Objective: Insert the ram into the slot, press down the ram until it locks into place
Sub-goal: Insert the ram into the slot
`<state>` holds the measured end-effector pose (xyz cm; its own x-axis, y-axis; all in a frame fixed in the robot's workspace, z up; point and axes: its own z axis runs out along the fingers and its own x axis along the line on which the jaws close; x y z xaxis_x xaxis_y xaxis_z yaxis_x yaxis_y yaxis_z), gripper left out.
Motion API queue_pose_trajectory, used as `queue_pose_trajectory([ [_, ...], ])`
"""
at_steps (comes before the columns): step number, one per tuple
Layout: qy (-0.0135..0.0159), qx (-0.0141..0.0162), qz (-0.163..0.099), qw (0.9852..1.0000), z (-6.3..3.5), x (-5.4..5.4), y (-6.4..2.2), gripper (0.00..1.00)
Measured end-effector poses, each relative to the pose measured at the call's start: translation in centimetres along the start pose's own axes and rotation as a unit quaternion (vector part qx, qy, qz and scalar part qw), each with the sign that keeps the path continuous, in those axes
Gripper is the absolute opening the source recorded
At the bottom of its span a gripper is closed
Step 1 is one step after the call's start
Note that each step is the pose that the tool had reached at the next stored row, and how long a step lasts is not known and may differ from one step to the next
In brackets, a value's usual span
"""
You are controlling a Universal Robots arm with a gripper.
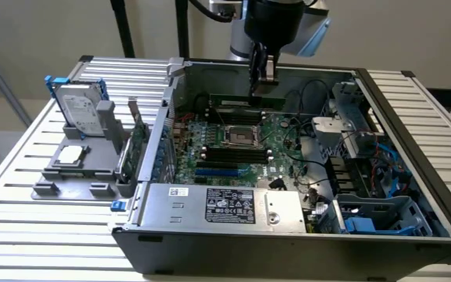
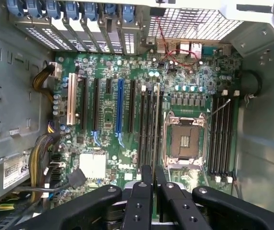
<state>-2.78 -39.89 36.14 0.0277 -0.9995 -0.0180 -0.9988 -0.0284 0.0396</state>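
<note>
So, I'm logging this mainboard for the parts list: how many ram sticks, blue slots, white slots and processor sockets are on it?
Ram: 1
Blue slot: 1
White slot: 1
Processor socket: 1
Total: 4

Only "68" is legible, on a white sticker.

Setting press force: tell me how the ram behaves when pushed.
The ram is thin and flat, so probably light and stiff lengthwise, but apt to tilt sideways. Gripped on its top edge by the fingers, it could slip; its bare board seems fragile.
</note>
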Motion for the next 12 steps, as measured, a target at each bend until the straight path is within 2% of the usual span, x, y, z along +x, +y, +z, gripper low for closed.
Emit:
queue_pose_trajectory([
  [6, -0.0001, 0.0001, 0.0, 1.0, 1.13, 0.1, 0.9, 0.13],
  [12, 0.0, 0.0, 0.0, 1.0, 2.21, 0.1, 1.05, 0.13],
])
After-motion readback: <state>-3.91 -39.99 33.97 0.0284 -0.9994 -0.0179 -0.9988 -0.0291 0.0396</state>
